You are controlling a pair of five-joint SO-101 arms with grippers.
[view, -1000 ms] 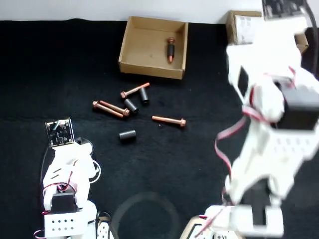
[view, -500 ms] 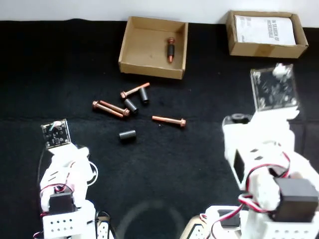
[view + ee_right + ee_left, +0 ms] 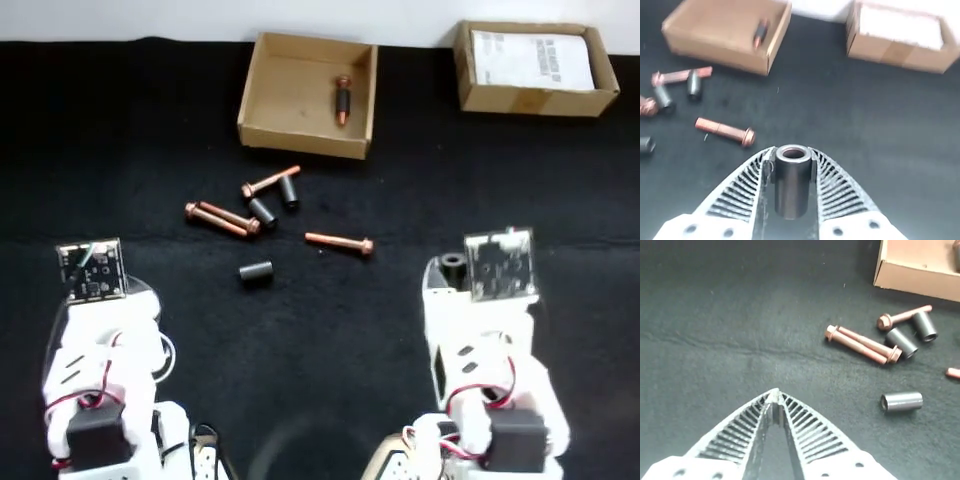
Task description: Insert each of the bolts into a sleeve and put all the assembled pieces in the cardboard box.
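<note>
Several copper bolts lie mid-table: one (image 3: 340, 242) alone, a pair (image 3: 220, 218) side by side, another (image 3: 270, 181) by the box. Three dark sleeves (image 3: 289, 190), (image 3: 262, 211), (image 3: 256, 271) lie among them. The cardboard box (image 3: 285, 125) holds one assembled piece (image 3: 343, 100). My right gripper (image 3: 791, 152) is shut on a fourth sleeve (image 3: 791, 180), held upright-ended near the table's front right, with the sleeve (image 3: 453, 265) short of the lone bolt (image 3: 725, 131). My left gripper (image 3: 774, 395) is shut and holds nothing, at the front left, well short of the nearest sleeve (image 3: 902, 401).
A second cardboard box (image 3: 535, 95) with a printed sheet inside stands at the back right. The table is covered in black cloth (image 3: 120, 150). Both arm bases sit at the near edge.
The right arm has swung down and back from a raised pose to the front right, still holding the sleeve. The left arm has drawn back slightly to the left.
</note>
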